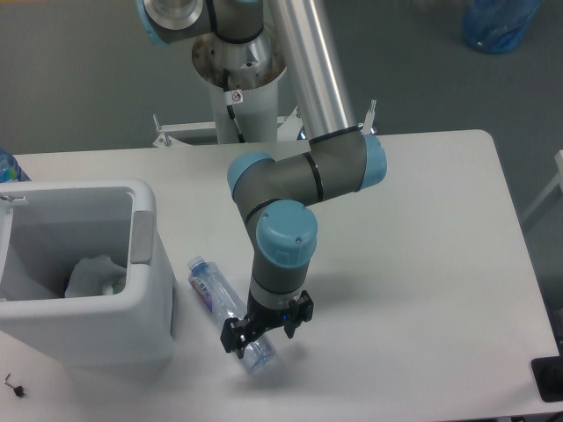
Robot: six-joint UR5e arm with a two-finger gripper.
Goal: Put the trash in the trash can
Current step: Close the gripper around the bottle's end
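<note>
A crushed clear plastic bottle [220, 303] with a red-lettered white label lies on the white table [422, 264], slanting from upper left to lower right, just right of the trash can. My gripper [261, 334] hangs low over the bottle's lower end, its black fingers open and straddling it. The bottle's bottom part is partly hidden by the fingers. The trash can [79, 334], a large white bin with a grey tab on its right wall, stands at the left. Inside it lies a crumpled white wrapper [92, 274] with green bits.
The arm's base column [237, 79] rises behind the table's far edge. A small dark object [12, 383] lies at the table's front left corner. A blue bag [501, 22] sits on the floor at the top right.
</note>
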